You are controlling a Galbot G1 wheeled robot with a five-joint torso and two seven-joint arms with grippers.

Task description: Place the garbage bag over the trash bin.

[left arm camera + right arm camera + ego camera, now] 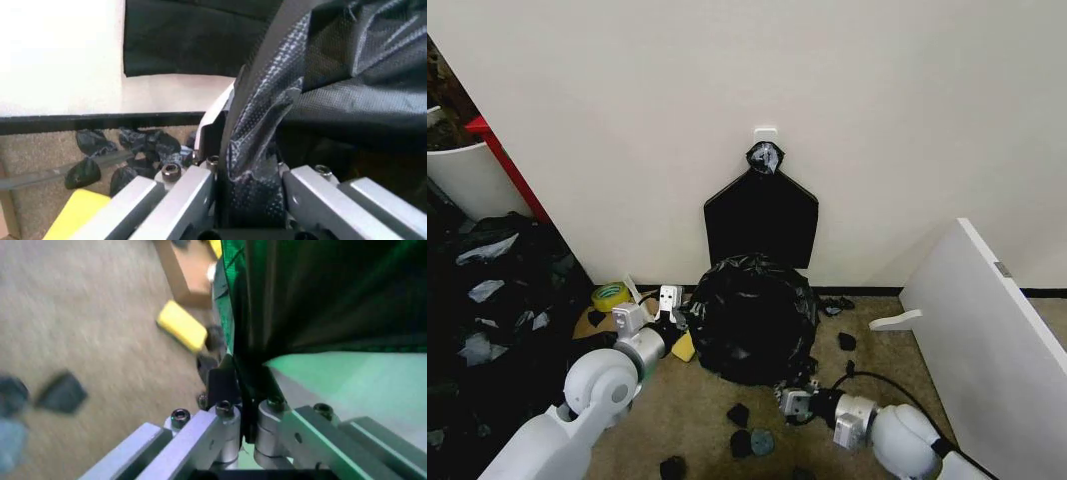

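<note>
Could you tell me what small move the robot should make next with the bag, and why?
Probably draw the garbage bag further down: both the left hand and right hand pinch its edge, and pale trash bin wall shows below the film.

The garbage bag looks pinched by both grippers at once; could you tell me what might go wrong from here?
1. The garbage bag is thin film clamped by the left gripper and right gripper on opposite sides; pulling apart could tear it.
2. The trash bin could tip if dragged sideways.
3. Black scraps on the floor could snag the hem.
</note>
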